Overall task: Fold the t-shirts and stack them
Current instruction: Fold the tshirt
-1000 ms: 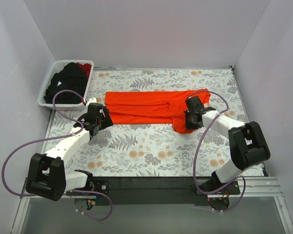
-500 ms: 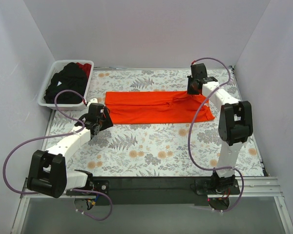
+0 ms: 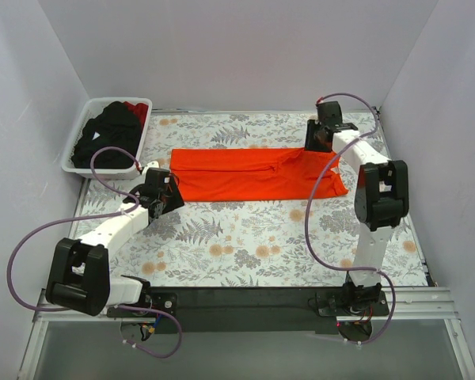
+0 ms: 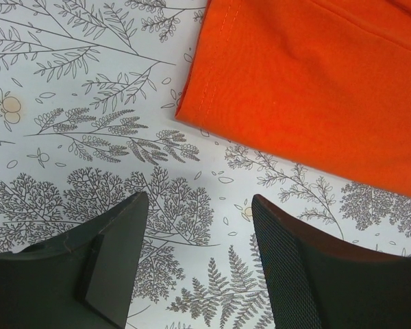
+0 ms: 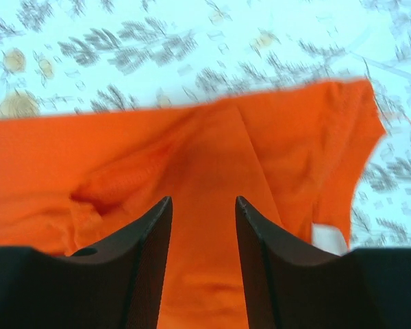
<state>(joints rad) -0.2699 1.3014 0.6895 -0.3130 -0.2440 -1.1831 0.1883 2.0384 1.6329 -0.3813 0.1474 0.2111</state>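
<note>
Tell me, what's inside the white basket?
A heap of black cloth and some dark red cloth behind it. The floor of the basket and anything beneath the heap are covered.

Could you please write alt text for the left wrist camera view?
The open left gripper hovers above the fern-patterned table, empty, just short of the hemmed corner of the orange t-shirt lying flat at upper right.

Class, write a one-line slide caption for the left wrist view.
Open left pincer poised over the floral table, just short of the orange t-shirt corner.
</note>
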